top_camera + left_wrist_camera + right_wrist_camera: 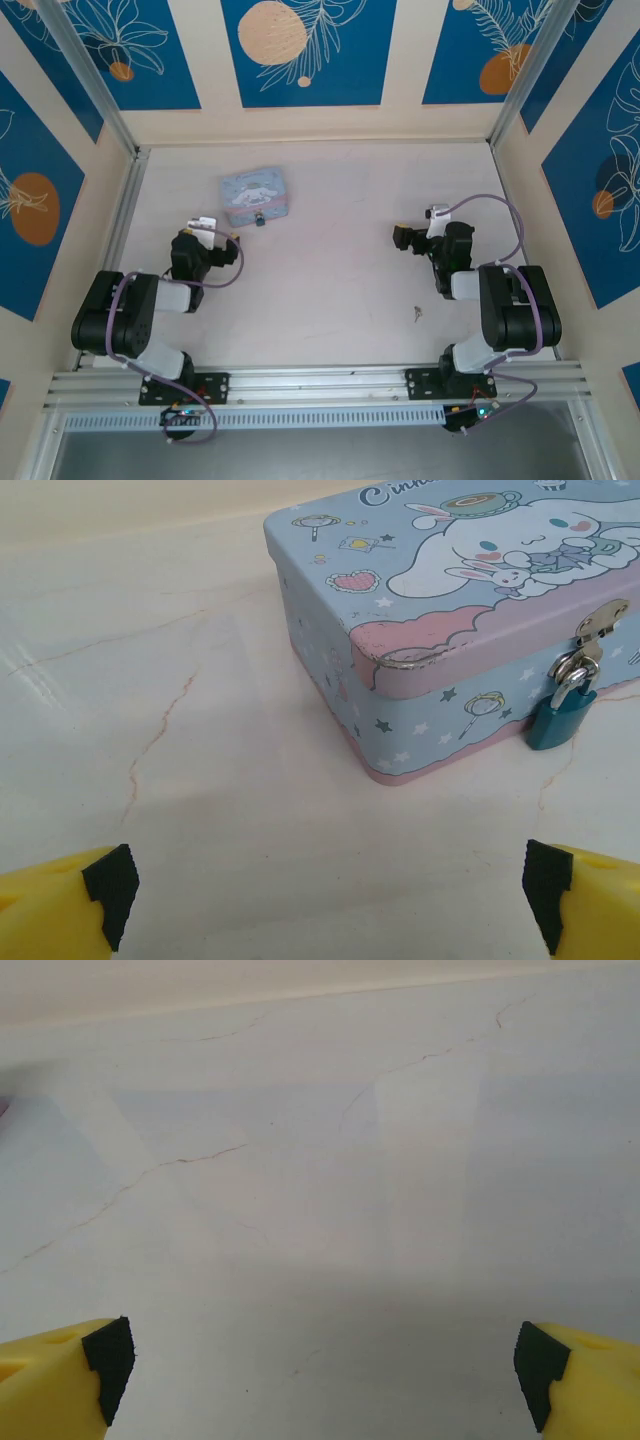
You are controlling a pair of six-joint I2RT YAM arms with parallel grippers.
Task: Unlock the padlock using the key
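- The table point(330, 180) was closed in by patterned walls at the back and on both sides, with a metal rail point(320, 380) along the near edge where the two arms were bolted.
- The widest open stretch was the middle of the table, between the arms and out toward the back wall.
- The tin box point(255, 195) sat in the far left part, near the back wall but apart from it, and just beyond the left gripper point(325, 880).
- The padlock point(259, 220) hung from the clasp on the tin's near side, its shackle through the clasp. Whether its body touched the table could not be told.
- The key point(416, 313) lay flat on the near right of the table, just beside the right arm and well apart from the padlock.
- The overhead view showed the key and both arms together. The key there was too small to make out its shape.
- The left wrist view showed the tin's point(450, 600) cartoon lid, a chipped corner and the teal padlock point(563, 720) up close, with both yellow fingers point(50, 910) spread wide and nothing between them.
- The right wrist view showed bare, faintly cracked tabletop. The right gripper point(320, 1360) had its fingers spread just as wide, holding nothing.
- Counted: one tin, one padlock, one key, two arms, two grippers.
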